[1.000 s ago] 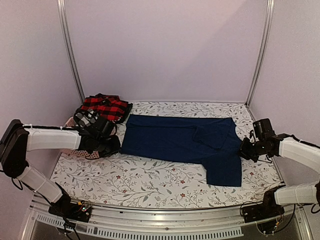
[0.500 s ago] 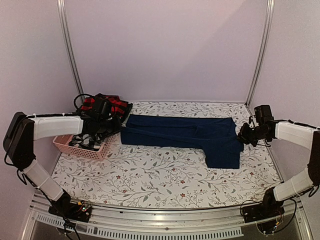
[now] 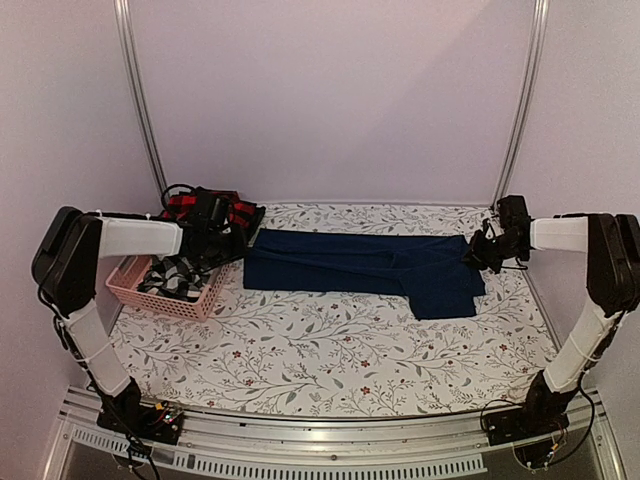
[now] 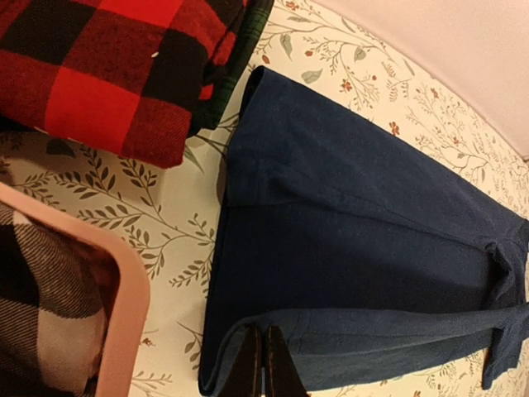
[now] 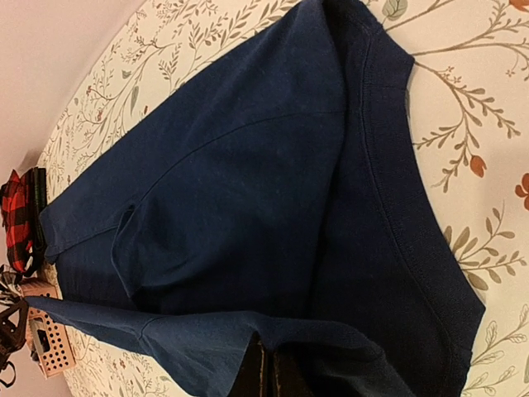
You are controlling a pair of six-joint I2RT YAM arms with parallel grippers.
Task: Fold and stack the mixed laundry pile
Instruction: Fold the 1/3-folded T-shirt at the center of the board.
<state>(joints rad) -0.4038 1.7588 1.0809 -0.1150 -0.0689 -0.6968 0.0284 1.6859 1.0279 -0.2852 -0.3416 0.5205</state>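
The T-shirt is solid navy blue, unprinted. The folded piece [image 4: 91, 66] at the far left is red-and-black buffalo plaid; the layer [image 4: 244, 37] beneath it is dark green and black. The basket [image 3: 175, 301] is pink and slotted. The shirt [image 4: 37, 306] inside it is black-and-white check. The table cover [image 3: 300, 360] is white, printed with grey-green leafy sprigs and small red flowers. The walls [image 3: 330, 100] are plain pale lilac.
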